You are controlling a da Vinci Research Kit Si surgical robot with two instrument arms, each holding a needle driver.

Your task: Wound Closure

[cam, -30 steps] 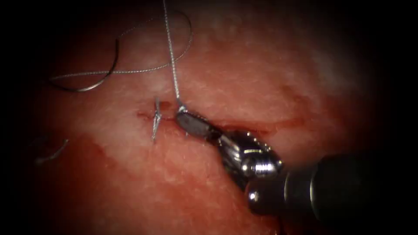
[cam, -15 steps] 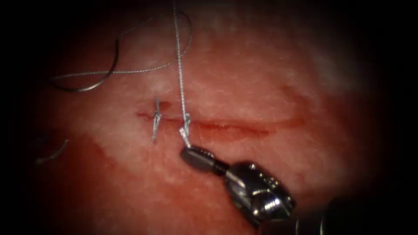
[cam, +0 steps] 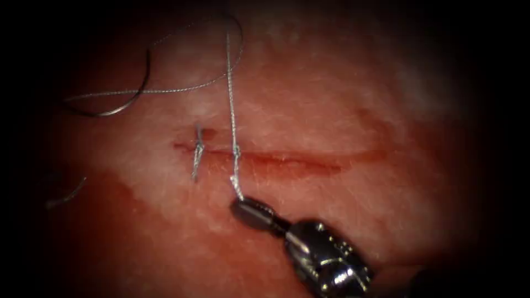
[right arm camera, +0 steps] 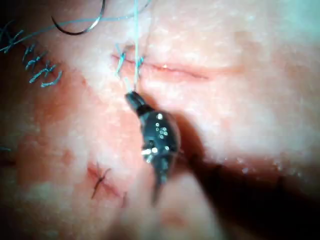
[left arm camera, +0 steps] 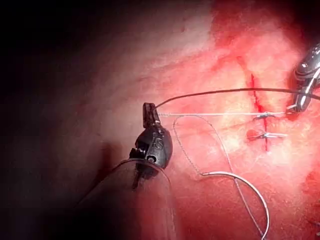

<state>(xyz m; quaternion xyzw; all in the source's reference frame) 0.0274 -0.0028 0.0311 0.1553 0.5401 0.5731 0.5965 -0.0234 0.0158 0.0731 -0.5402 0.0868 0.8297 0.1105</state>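
My right tool (cam: 238, 203) sits just below the cut (cam: 309, 159) in the tissue (cam: 331, 99), jaws shut on the short end of the thread (cam: 231, 99). That thread runs up through a knot (cam: 236, 150) on the cut and on out of the light, drawn straight. In the left wrist view my left tool (left arm camera: 148, 112) is shut on the long strand, which runs taut to the knot (left arm camera: 265, 116). The curved needle (cam: 118, 110) lies loose on the tissue beyond the cut's left end, held by neither tool and not in the tissue. It also appears as needle (left arm camera: 235, 175) and needle (right arm camera: 77, 33).
A finished stitch (cam: 197, 150) with short tails crosses the cut just left of the knot. A cut end of thread (cam: 66, 196) lies at the far left. Red patches stain the tissue below. Another old stitch (right arm camera: 100, 182) sits near the right tool's shaft.
My right tool has drawn back from the cut, downward and slightly right, pulling the short thread end. The knot has come down onto the cut and the upright strand has straightened.
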